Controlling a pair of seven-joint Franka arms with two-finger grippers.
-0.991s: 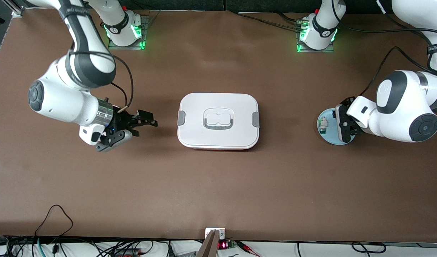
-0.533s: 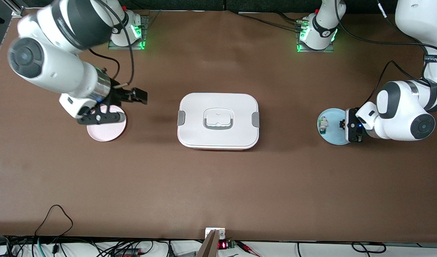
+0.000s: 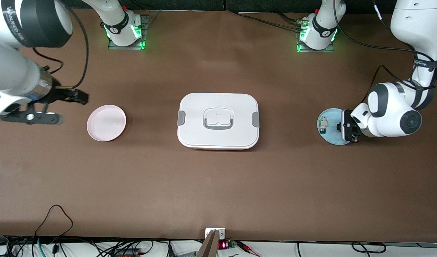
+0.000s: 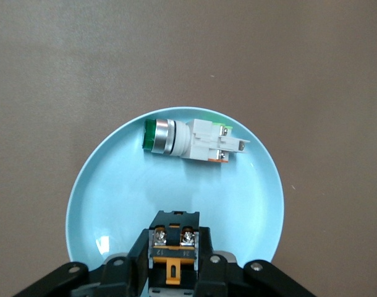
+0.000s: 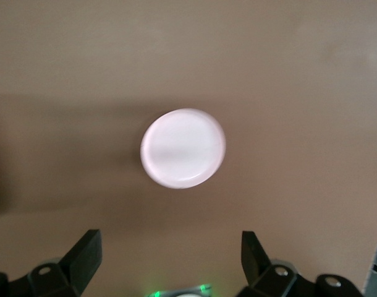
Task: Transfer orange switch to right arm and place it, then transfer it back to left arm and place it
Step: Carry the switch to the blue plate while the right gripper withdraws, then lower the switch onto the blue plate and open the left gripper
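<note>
I read little lettering — only "12" on the orange switch (image 4: 173,246) terminals in the left wrist view, plus partial grey print on both arms' forearm sleeves, top corners of the front view.

Blue plate (image 3: 328,135) at centre-right of the front view holds a white-and-green component (image 3: 322,125) on its box-facing side. My left claw (image 3: 348,126) is just above that plate, fingers (image 4: 208,266) narrow and pressed on both sides of the switch — clamped on it, the switch at the bottom centre of the left wrist view, its screws and orange tab showing. The green-capped component (image 4: 191,139) lies on its side above it in that view, apart from the claw.

Pink plate (image 3: 106,122) at centre-left holds nothing. My right claw (image 3: 56,105) hangs at the left edge of the front view, over bare tabletop (image 3: 218,185) beside that plate, fingers (image 5: 86,250) spread wide, gripping nothing.

White box (image 3: 218,121) sits mid-frame between the plates, lid on, grey latches at both ends, red edge at its base.

Tabletop is plain brown; green lights glow at both arm bases along the top; cables run along the bottom edge.
</note>
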